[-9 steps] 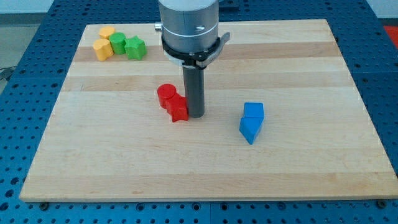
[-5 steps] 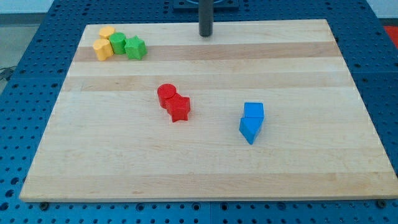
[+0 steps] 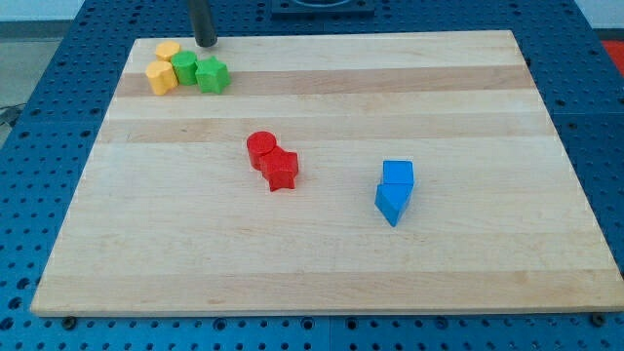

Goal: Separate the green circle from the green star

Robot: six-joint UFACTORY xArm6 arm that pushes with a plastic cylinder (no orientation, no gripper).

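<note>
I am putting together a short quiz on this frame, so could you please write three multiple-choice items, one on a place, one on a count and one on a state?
1. Where is my tip?
A. at the view's top, just above the green star
B. between the two blue blocks
C. at the view's bottom right corner

2. How many blocks lie on the board?
A. six
B. eight
C. ten

3. How do the green circle and the green star stand?
A. side by side, touching
B. stacked on each other
C. at opposite board edges

Answers:
1 A: the rod ends near the board's top edge, just above the green pair.
2 B: two yellow, two green, two red, two blue.
3 A: no wood shows between them.
</note>
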